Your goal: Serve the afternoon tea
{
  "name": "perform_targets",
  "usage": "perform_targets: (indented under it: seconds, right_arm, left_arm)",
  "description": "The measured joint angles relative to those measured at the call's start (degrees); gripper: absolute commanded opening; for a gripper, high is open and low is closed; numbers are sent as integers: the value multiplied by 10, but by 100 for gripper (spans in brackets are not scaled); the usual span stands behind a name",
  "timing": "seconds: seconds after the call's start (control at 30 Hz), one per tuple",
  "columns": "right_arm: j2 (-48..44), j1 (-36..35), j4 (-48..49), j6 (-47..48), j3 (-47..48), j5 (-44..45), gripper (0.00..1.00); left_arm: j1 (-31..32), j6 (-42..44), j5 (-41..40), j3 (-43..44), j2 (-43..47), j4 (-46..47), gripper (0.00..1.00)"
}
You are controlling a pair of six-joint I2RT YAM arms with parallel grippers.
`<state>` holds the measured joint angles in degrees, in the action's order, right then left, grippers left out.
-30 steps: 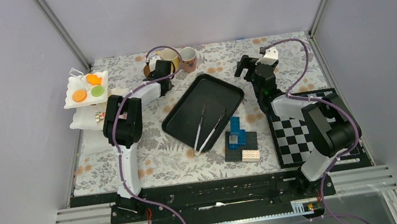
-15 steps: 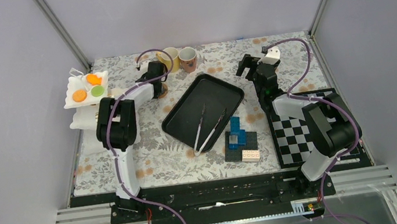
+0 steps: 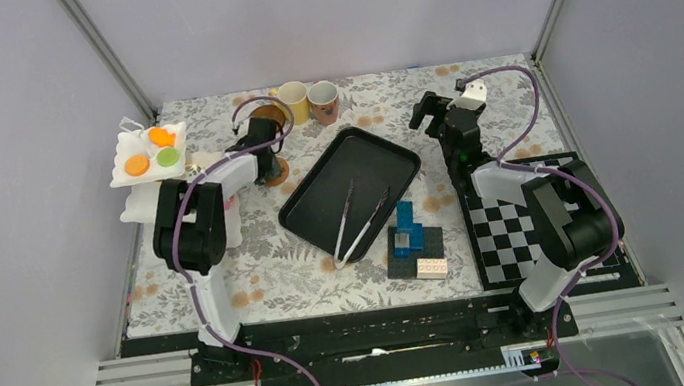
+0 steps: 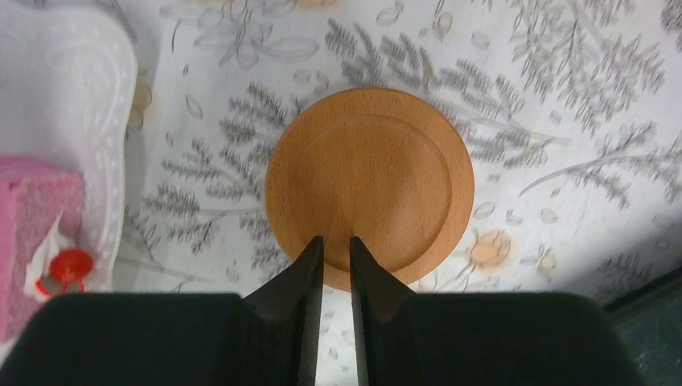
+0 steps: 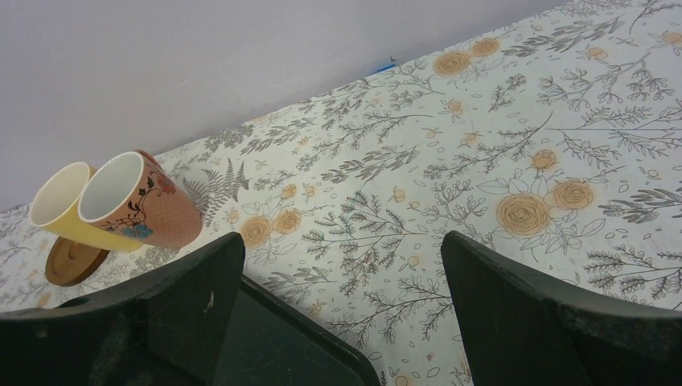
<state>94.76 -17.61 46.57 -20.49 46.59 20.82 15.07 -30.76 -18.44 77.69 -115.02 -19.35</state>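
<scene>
Left gripper (image 4: 336, 240) (image 3: 264, 153): fingers drawn together to a thin slit, nothing seen between them. The tips sit over the near rim of a brown round coaster (image 4: 370, 181) (image 3: 280, 172), which lies face-up on the floral tablecloth (image 3: 257, 265). Whether the tips touch it cannot be told.

Right gripper (image 5: 342, 241) (image 3: 425, 113): fingers spread wide, holding nothing, over bare cloth beyond the far right corner of the black tray (image 3: 319, 201).

Task items:
- The yellow mug (image 3: 294, 101) (image 5: 60, 205) and the pinkish patterned mug (image 3: 324, 102) (image 5: 137, 205) stand side by side, touching, at the far edge of the cloth behind the tray.
- A second coaster (image 3: 269, 115) (image 5: 72, 261) lies just beside the yellow mug, on its left.
- An orange cookie (image 3: 137, 165) and a green cookie (image 3: 169, 157) rest on the upper white plate (image 3: 125, 148) at the far left.
- A pink cake (image 4: 40, 217) topped with a red piece sits in the white dish (image 4: 88, 121) just left of the first coaster.

Surroundings and obstructions:
- The tray lies just right of the first coaster. Metal tongs (image 3: 357, 219) lie in it, reaching its near corner.
- A blue and black building-brick stack (image 3: 414, 241) stands just beside the tray's near right edge, between it and the checkerboard mat (image 3: 508, 220).
- In the top view the left arm (image 3: 191, 224) crosses the lower dish and hides part of it.
</scene>
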Motion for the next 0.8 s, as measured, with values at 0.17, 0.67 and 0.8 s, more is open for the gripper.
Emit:
perform_targets:
  seconds: [0.17,0.67,0.8]
  right_arm:
    - [0,0,0,-4,0,-5,99]
    - [0,13,-1,-11,-5,-19,100]
    - [0,16,-7,-17,-5,-25,100]
  left_arm:
    - [16,-7,2,-48,39,-11,21]
    - [37,-2,-51,-1,43,-22,47]
    - [36,5,-79,18,46,28,39]
